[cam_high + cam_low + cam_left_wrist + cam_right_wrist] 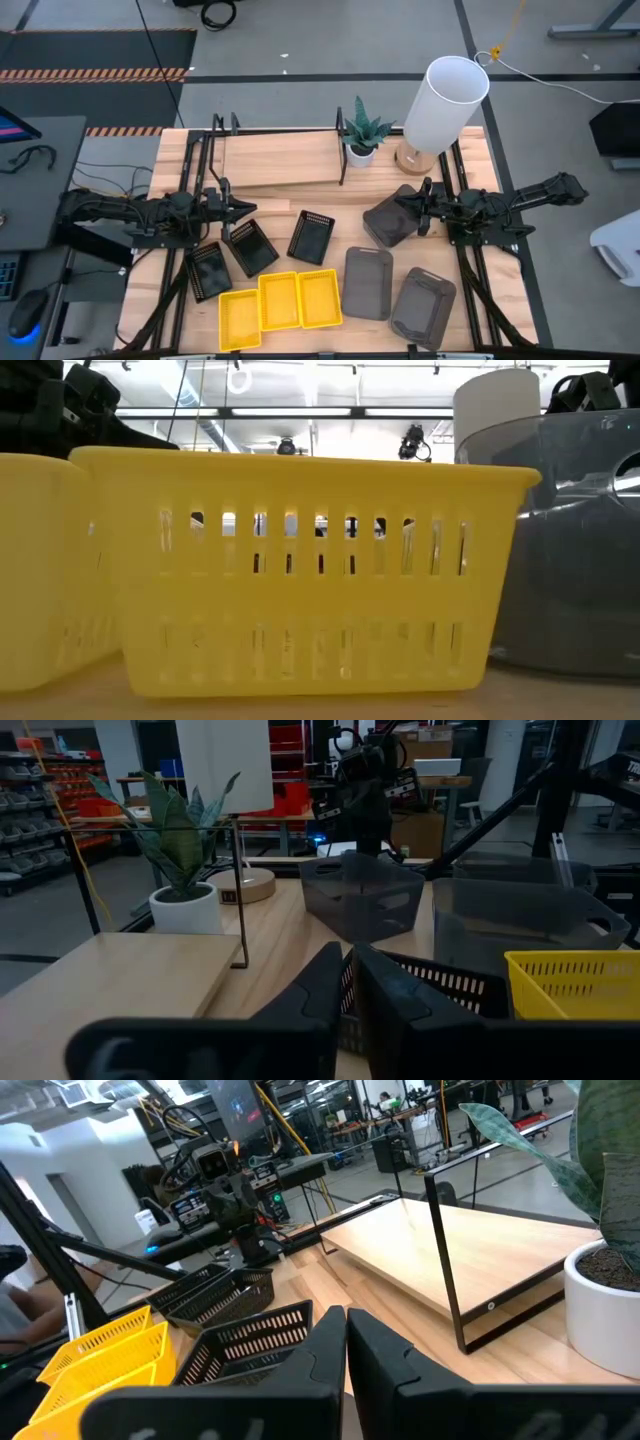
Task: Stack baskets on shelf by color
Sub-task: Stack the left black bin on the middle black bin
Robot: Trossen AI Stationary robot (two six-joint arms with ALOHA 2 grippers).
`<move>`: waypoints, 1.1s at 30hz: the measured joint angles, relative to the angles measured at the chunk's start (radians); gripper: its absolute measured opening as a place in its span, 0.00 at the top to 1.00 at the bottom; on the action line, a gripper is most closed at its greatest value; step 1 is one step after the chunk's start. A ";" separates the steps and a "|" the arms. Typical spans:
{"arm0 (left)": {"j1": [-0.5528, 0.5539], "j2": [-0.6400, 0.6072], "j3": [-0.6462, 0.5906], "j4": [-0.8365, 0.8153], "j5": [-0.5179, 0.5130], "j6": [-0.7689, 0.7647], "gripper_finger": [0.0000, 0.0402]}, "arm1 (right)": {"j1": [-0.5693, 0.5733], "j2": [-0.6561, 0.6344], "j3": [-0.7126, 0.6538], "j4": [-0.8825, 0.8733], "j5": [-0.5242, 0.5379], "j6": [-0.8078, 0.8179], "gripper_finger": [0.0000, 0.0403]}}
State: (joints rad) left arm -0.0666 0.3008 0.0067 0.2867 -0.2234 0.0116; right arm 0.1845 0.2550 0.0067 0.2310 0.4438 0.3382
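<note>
Yellow baskets [279, 303]: light, stiff, slotted; grip a rim | left gripper [240, 208] jaws pressed together, likely empty | right gripper [405, 209] same | shelf [285, 160] bare.

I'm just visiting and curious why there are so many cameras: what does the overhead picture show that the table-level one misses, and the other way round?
Only the high view shows the light-wood shelf with black rails, the three small black perforated baskets, the potted green plant and both arms, the left gripper and the right gripper.

Only the low view shows the ceiling lights.

Both show the bright yellow plastic baskets, a dark grey plastic basket and the tall white lamp shade.
</note>
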 joint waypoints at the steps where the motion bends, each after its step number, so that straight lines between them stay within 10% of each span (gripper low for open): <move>1: 0.000 0.000 0.000 0.000 0.000 0.000 0.90 | 0.000 0.000 0.000 0.000 0.000 0.000 0.95; 33: 0.000 0.000 0.000 0.000 0.008 -0.083 0.93 | 0.000 0.000 0.000 0.000 0.000 0.000 0.95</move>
State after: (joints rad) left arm -0.0669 0.3008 0.0070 0.2866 -0.2150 -0.0717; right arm 0.1847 0.2549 0.0064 0.2313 0.4438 0.3382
